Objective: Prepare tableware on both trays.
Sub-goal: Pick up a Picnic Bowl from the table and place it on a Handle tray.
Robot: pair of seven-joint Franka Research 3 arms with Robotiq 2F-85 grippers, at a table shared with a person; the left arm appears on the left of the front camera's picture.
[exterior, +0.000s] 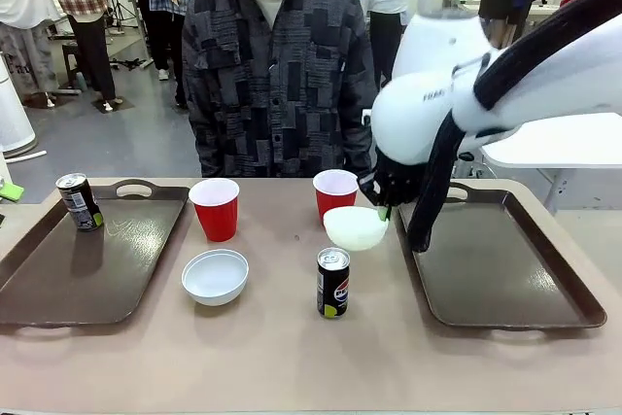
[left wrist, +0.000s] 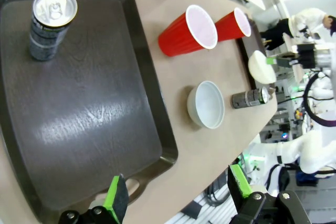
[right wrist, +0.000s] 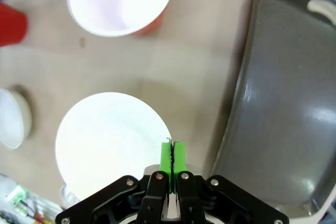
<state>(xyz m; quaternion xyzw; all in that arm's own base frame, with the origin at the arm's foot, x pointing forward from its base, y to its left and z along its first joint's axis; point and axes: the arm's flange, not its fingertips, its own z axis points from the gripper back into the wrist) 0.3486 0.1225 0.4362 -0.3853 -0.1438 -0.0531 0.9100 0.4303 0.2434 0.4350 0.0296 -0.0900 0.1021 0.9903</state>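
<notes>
1. Your right gripper point(right wrist: 172, 153) is clenched on the rim of a white bowl point(exterior: 356, 227). It holds the bowl tilted, just beside the right tray point(exterior: 505, 269) and in front of a red cup point(exterior: 335, 193).
2. Your left gripper point(left wrist: 177, 190) is spread wide and holds nothing. It hangs short of the near rim of the left tray point(left wrist: 79, 129).
3. One can point(exterior: 79, 201) stands upright in the left tray's far corner.
4. Between the trays, on the table point(exterior: 292, 357), you have the second bowl point(exterior: 215, 276), the other red cup point(exterior: 215, 207) and the second can point(exterior: 332, 282), all upright.
</notes>
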